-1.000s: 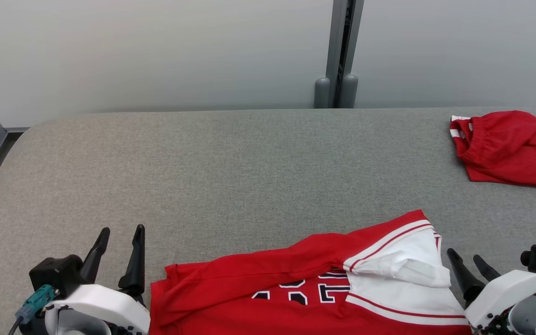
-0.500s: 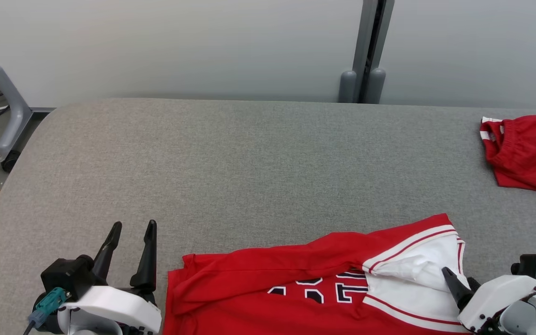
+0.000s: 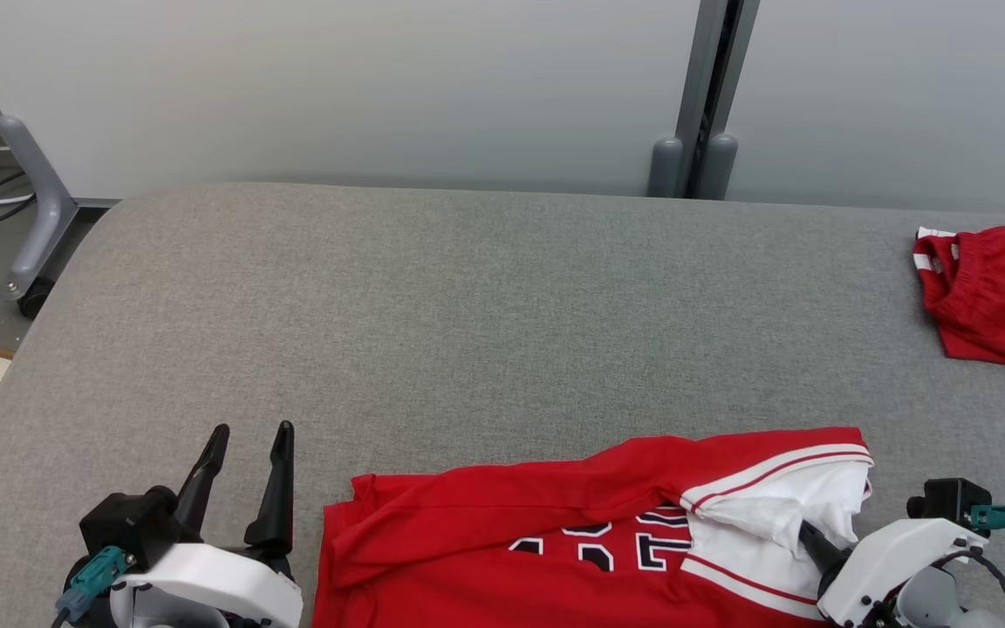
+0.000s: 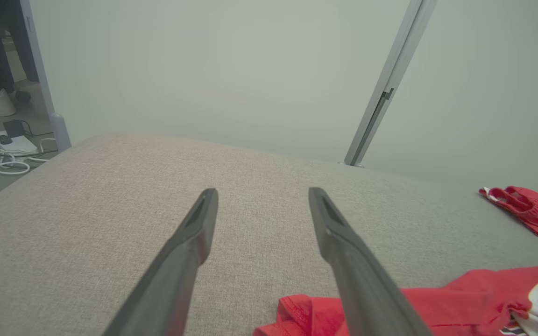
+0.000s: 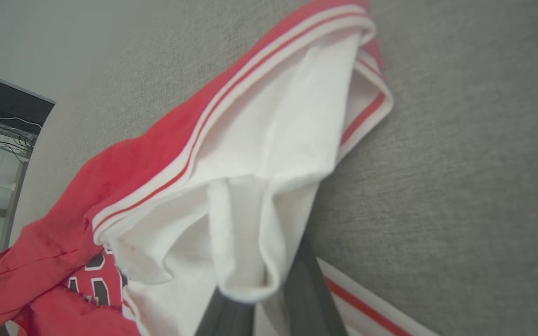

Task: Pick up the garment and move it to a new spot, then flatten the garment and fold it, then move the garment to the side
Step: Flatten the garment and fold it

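Lying crumpled, the garment (image 3: pixel 485 523) stretches left-right, its white end rightward.

The jersey (image 3: pixel 502 541) is cut off by the head view's bottom edge, and its dark lettering (image 3: pixel 616 548) is half covered by its own red fold. The right claw (image 3: pixel 806 534) is buried to the fingertips under white cloth, and is closing on it. The red shorts (image 3: pixel 995 296) are clipped at the right edge.
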Controlling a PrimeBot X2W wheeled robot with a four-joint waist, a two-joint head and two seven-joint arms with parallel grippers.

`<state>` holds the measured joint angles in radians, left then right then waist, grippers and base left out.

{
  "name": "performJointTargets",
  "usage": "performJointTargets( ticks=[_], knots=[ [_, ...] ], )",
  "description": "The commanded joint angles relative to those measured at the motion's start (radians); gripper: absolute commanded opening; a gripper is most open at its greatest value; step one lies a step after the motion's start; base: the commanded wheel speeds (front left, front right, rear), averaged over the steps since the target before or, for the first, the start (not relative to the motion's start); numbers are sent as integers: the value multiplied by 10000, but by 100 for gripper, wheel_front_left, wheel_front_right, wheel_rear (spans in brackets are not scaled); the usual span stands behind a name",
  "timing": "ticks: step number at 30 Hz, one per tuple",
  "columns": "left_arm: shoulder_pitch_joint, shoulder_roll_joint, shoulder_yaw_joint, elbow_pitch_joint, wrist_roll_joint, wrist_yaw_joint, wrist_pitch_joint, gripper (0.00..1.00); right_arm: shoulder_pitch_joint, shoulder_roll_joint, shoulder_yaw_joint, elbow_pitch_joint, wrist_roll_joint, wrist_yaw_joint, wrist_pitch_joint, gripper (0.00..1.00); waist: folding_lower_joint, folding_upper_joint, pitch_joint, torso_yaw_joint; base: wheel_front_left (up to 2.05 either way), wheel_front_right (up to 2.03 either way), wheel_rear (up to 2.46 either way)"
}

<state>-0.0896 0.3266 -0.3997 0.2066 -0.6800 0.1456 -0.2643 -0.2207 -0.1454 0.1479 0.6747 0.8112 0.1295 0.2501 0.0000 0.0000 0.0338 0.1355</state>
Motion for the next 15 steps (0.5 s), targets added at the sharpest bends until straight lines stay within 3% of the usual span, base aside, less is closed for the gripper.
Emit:
performJointTargets(
  ticks=[1, 15],
  knots=[
    [51, -37, 105, 49, 88, -73, -11, 100, 102, -32, 134, -53, 63, 25, -165, 0, 0, 0, -16, -39, 0, 0, 0],
    [-14, -215, 428, -84, 505, -316, -11, 100, -935, -1085, 59, -433, -211, 23, -1156, 0, 0, 0, 152, -669, 0, 0, 0]
  ],
)
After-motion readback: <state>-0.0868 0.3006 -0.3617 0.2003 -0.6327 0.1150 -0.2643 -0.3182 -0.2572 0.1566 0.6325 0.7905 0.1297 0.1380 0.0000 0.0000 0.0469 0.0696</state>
